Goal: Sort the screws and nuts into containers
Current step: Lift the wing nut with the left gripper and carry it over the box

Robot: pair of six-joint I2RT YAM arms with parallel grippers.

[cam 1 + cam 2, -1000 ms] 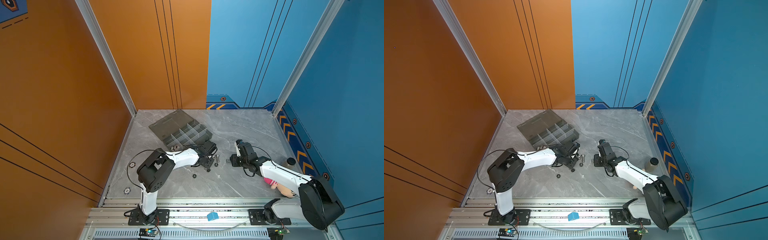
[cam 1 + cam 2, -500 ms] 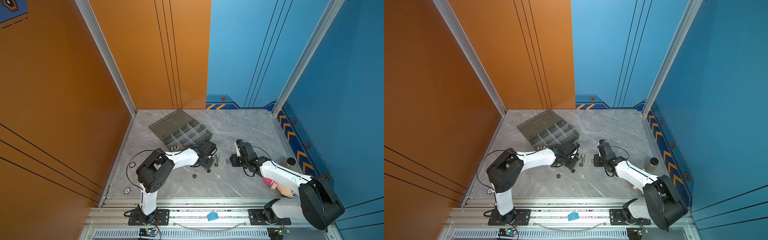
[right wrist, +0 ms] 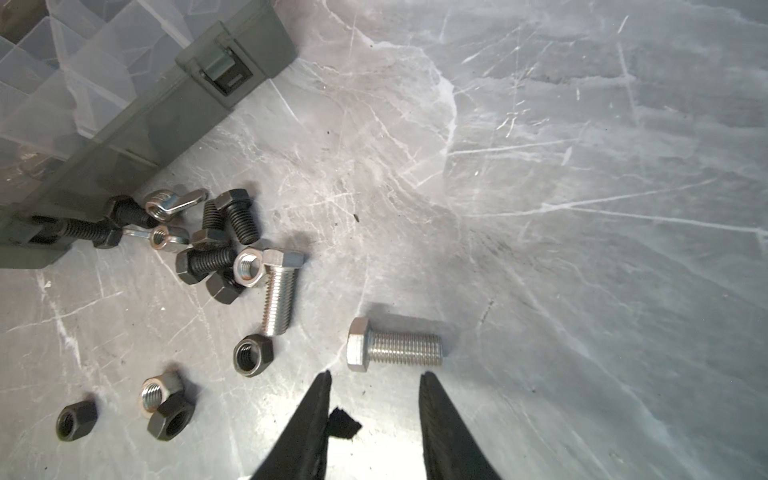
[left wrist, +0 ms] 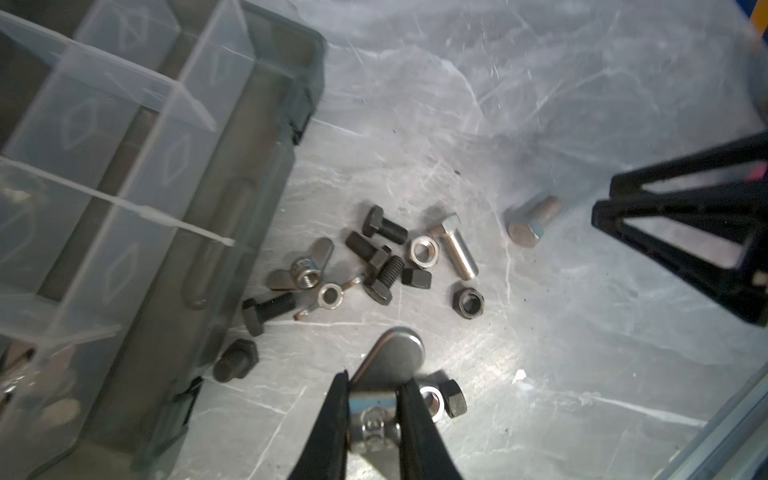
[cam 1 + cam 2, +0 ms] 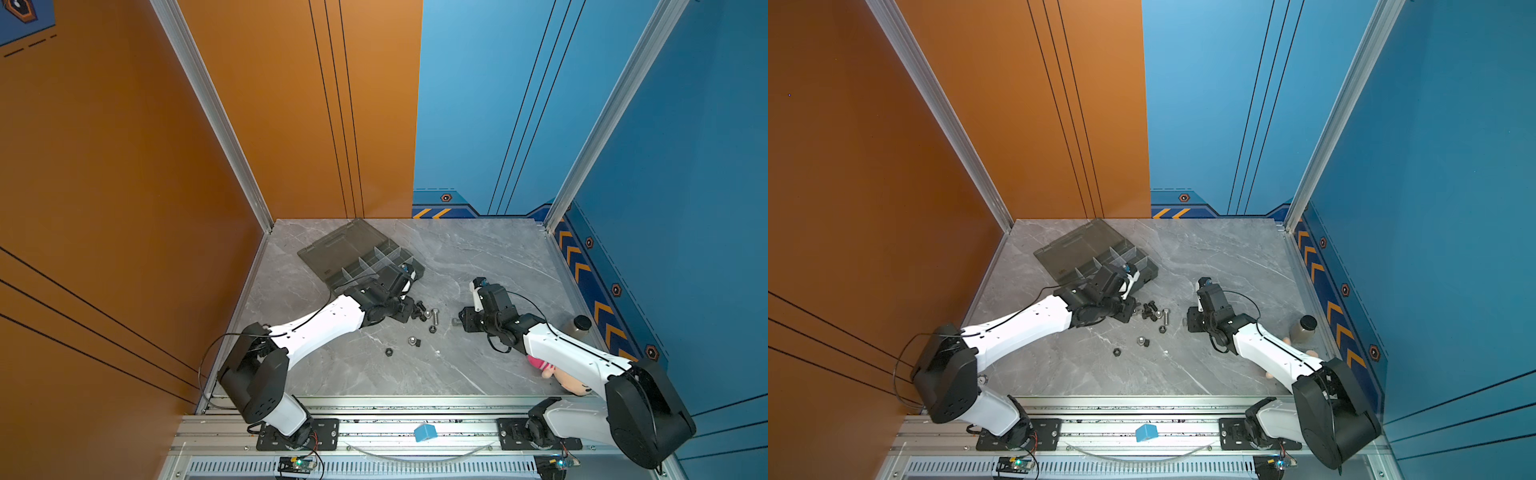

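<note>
Left wrist view: the left end effector (image 4: pixel 374 380) is clamped shut on a silver wing nut (image 4: pixel 399 353). One wing projects past the jaw tips, well above the worktop (image 4: pixel 582 104). Two loose nuts (image 4: pixel 442 403) lie below, to one side of the jaws. The pile (image 4: pixel 386 257) of black screws and mixed nuts lies ahead, close to the outer wall of the box (image 4: pixel 266 137).

Right wrist view: the right end effector (image 3: pixel 376 375) stands part open and empty. A silver bolt (image 3: pixel 395 344) lies crosswise just ahead of its jaw tips, apart from the pile.

Recommended procedure for the transfer:

1. Keep the left end effector raised so the wing nut stays clear of the two loose nuts. A sideways drag would likely scatter them.
2. The grip sits on the narrow middle of the part, so it may pivot. Move slowly.
3. Carry the part over the box wall and above the clear dividers (image 4: pixel 124 83) to the nut compartment. Which compartment that is cannot be told, since the contents are blurred.
4. Lower into the compartment before opening, so the part cannot bounce over a divider.
5. Hold the right end effector off the bolt until the left arm is clear.
</note>
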